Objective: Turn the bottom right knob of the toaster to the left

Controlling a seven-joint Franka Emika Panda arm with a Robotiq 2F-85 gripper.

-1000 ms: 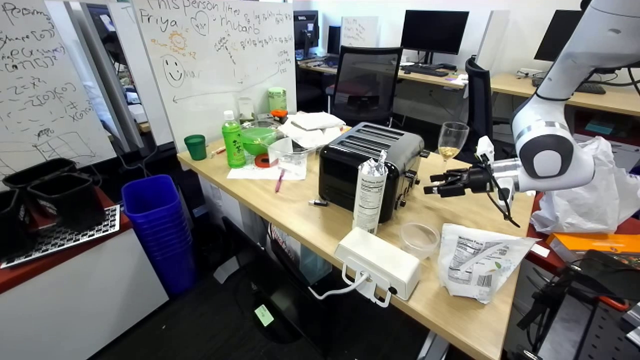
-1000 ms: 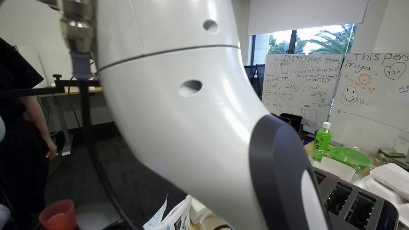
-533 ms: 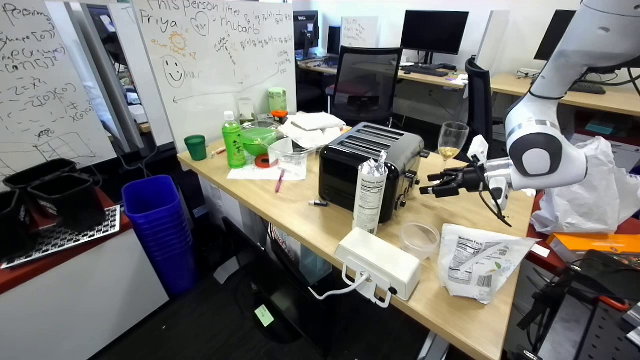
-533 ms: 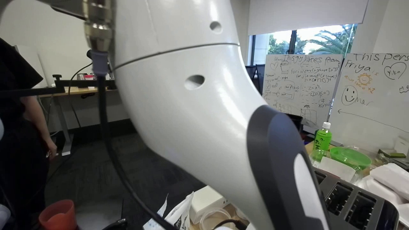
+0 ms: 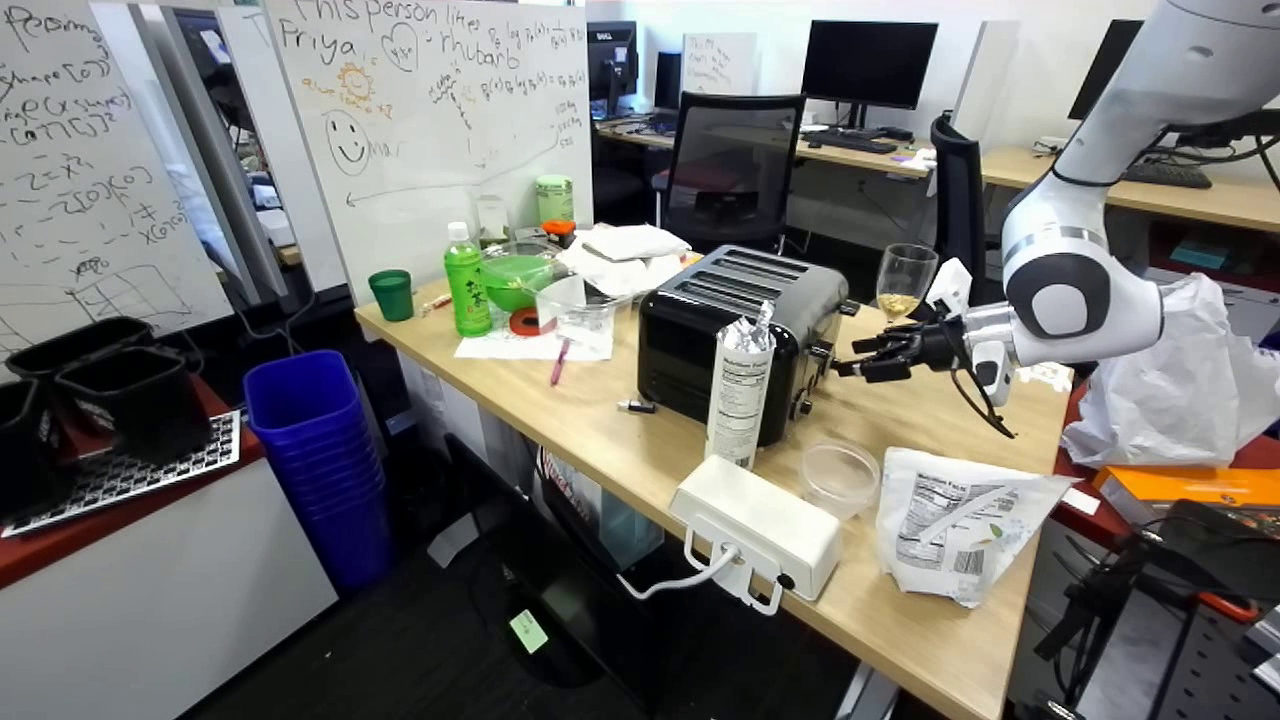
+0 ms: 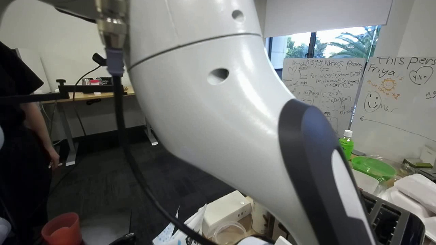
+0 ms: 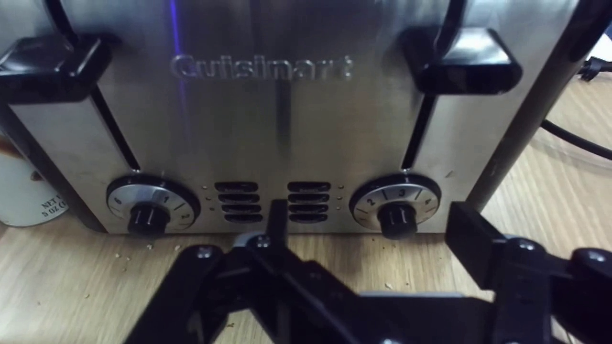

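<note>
Spread claw (image 7: 374, 230) before the toaster (image 5: 690, 340), wine glass (image 5: 908, 267) and canister (image 5: 738, 405) near by

The toaster stands on the counter (image 5: 590, 420). In the wrist view the claw's two fingers (image 7: 471, 241) are wide apart; the toaster's lower right knob (image 7: 398, 220) shows between them, touching neither.

Beside the toaster's dark end rises the tall printed canister, crumpled foil (image 5: 746, 333) sticking up from its top. Out from the toaster's knobbed face, the wine glass holds pale yellow pieces (image 5: 897, 303) low down. Near that same face sits a clear round tub (image 5: 840, 488), the counter showing through it; farther out from the toaster is a white pouch (image 5: 965, 520), its contents hidden.

Behind the toaster, a green bowl (image 5: 510, 290) lies among clear plastic ware (image 5: 582, 318), a green bottle (image 5: 467, 300) next to it; what the bowl holds is hard to make out. Farther back from the toaster is a green cup (image 5: 391, 300), its inside too dark to read. Well apart from the toaster, blue bins (image 5: 325, 450) are nested in a stack, and in an exterior view a red cup (image 6: 54, 221) has a rounded red thing (image 6: 64, 234) inside.
</note>
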